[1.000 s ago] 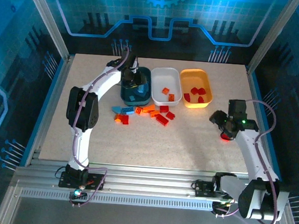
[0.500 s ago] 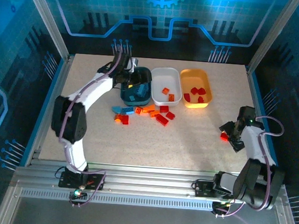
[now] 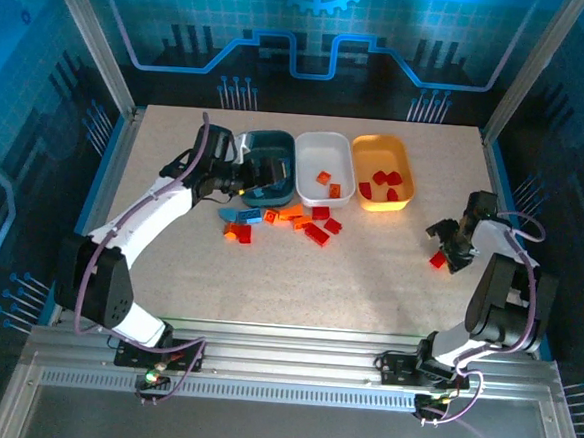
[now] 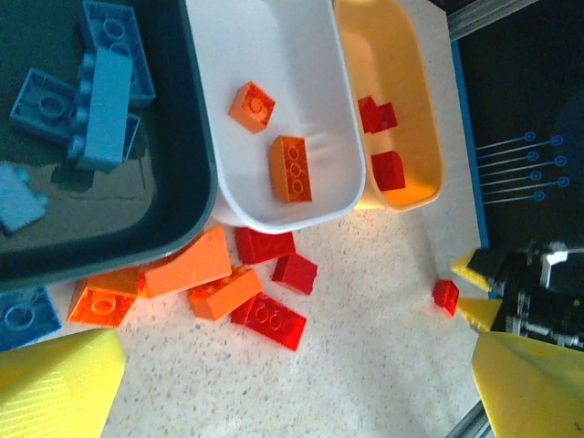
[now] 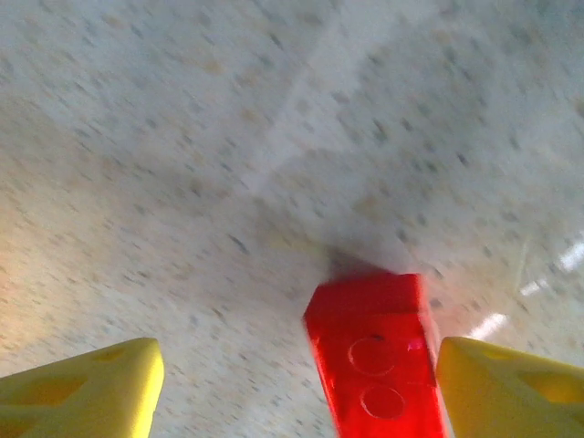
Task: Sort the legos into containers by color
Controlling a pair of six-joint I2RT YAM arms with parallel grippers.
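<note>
We show the speckled counter (image 3: 368, 284), the largest element, on which all else stands. The left arm (image 3: 158, 205) stretches from its base toward the back left. The right arm (image 3: 508, 279) is folded near the right edge.

At the back three tubs sit in a row, close against one another: the dark teal tub (image 3: 276, 138) at left, the white tub (image 3: 322, 151) in the middle and the yellow-orange tub (image 3: 377, 145) at right.

The left fingers (image 4: 55, 388) are spread wide with nothing between them, and hang over the near part of the dark teal tub. The right fingers (image 5: 82, 383) are also spread, low over the counter and well to the right of the tubs. Between them we see a lone red brick (image 5: 379, 356) lying on the counter. It is just beside one finger and clear of the other, so it is not pinched.

We find light blue bricks (image 4: 100, 91) in the dark teal tub, two orange bricks (image 3: 323, 178) in the white tub and red bricks (image 3: 380, 177) in the yellow-orange tub.

A loose cluster (image 3: 292, 219) lies on the counter just in front of the dark teal and white tubs. It mixes orange and red pieces, with blue ones at its left end.
</note>
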